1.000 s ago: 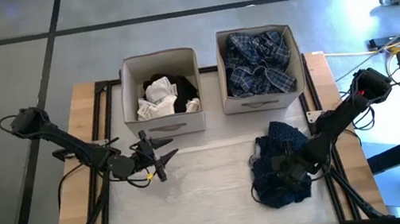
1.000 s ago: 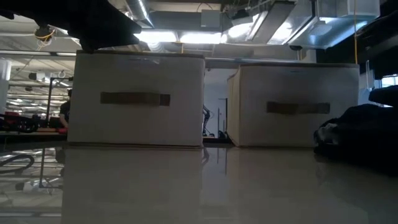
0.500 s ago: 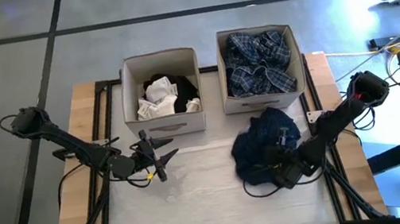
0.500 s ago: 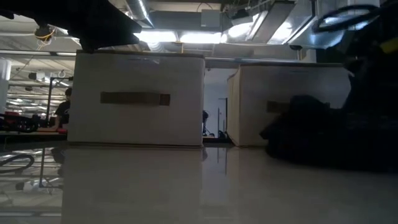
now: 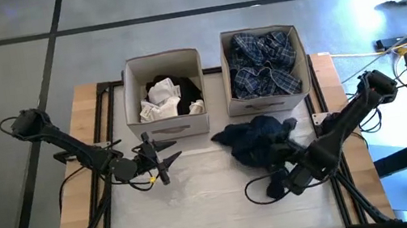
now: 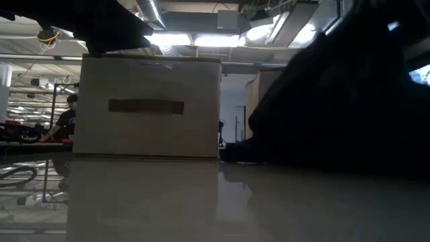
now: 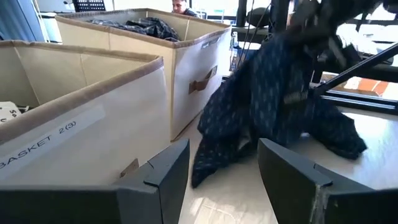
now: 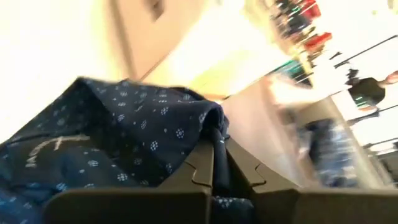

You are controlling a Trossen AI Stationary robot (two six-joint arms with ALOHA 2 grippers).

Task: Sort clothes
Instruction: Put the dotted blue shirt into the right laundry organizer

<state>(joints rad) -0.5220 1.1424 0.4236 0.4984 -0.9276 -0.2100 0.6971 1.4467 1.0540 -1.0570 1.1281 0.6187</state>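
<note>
Right tool (image 8: 214, 163) clamped tight on dark navy dotted fabric garment (image 5: 255, 140), lifting it up from bench (image 5: 201, 204) toward plaid-filled beige box (image 5: 269, 102); judged like-with-like sorting. Left tool (image 5: 163, 160) spread wide, empty, mid-bench.

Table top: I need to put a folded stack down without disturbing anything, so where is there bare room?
Bare: the strip in front of the left gripper toward the table near edge, and the middle between it and the navy garment. Crowded: the right side, where the right gripper is shut on that garment below the right box; the left box fills the back left.
</note>
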